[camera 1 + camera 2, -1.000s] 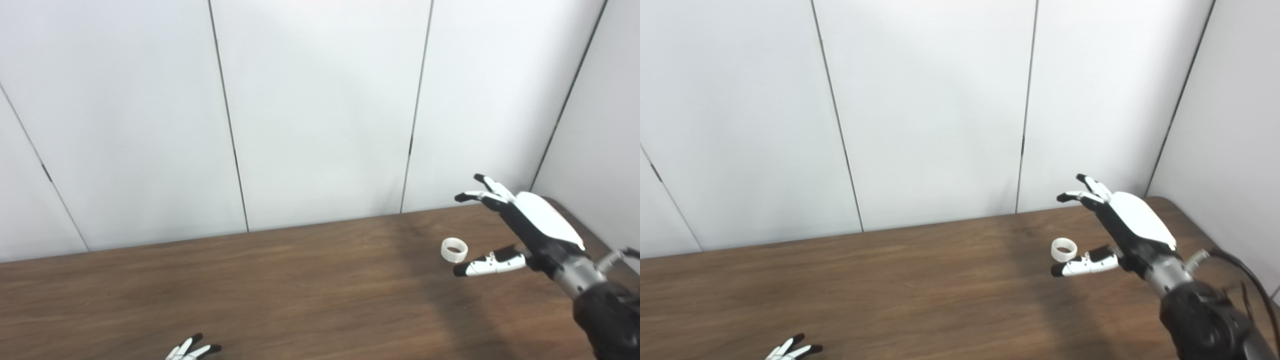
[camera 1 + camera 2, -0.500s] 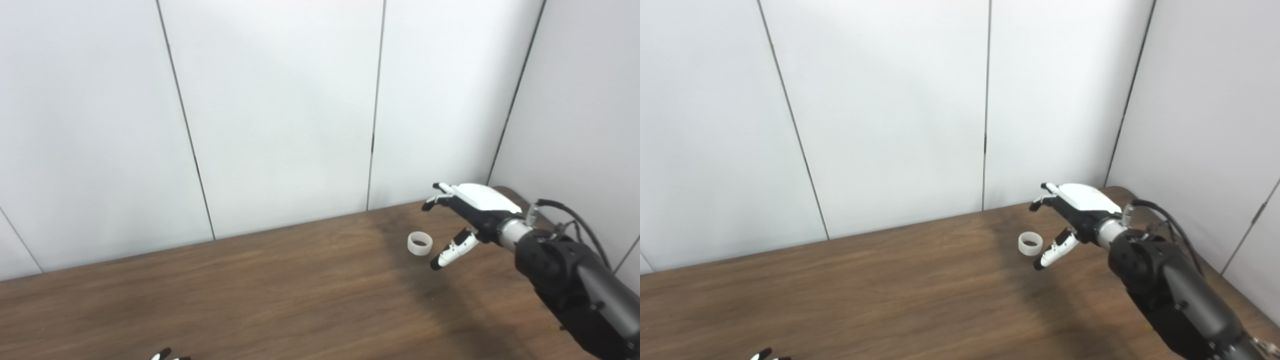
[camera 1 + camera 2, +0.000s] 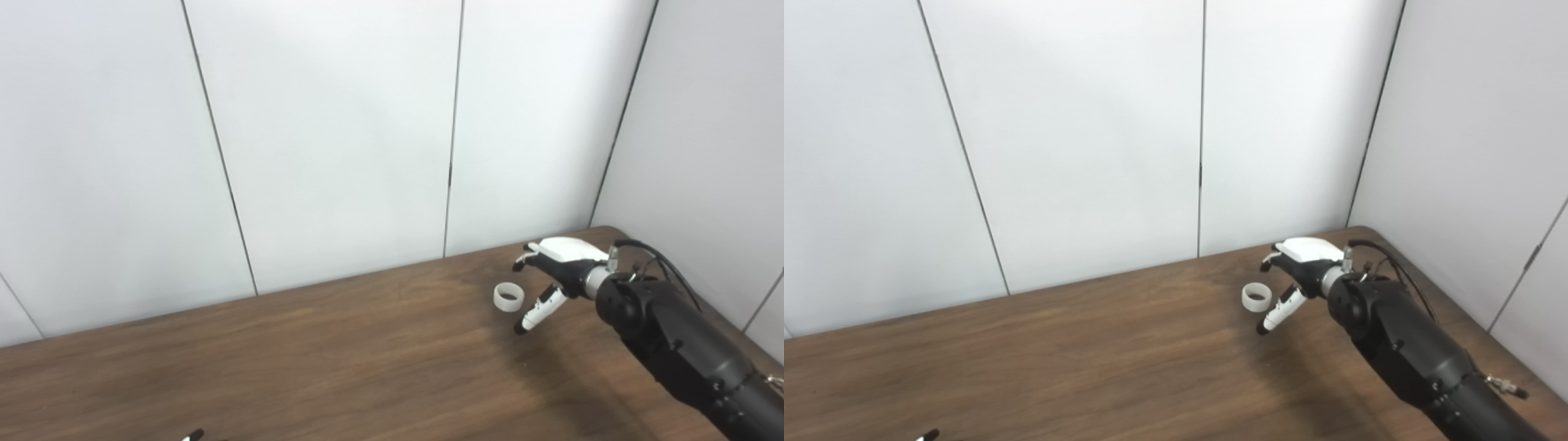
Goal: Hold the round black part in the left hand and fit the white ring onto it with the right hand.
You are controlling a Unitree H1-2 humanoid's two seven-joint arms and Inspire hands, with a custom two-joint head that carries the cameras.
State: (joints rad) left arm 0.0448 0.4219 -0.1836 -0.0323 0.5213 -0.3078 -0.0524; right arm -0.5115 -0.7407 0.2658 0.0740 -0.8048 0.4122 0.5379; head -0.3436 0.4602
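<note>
Left eye view: white ring (image 3: 508,297) is shown lying on the wooden table (image 3: 306,367), just beside the right hand (image 3: 554,269), which is spread and grasps nothing, its thumb (image 3: 536,313) angled down at the ring's near side. Of the left hand only a fingertip (image 3: 193,435) is seen at the bottom edge, so its state cannot be told; the round black part is not shown. Right eye view: ring (image 3: 1256,297) is seen apart from the thumb (image 3: 1277,316) by a thin gap. A light ring is judged easily nudged or rolled away if 1 digit lands before the others, and a pinch across its thin wall may slip.
</note>
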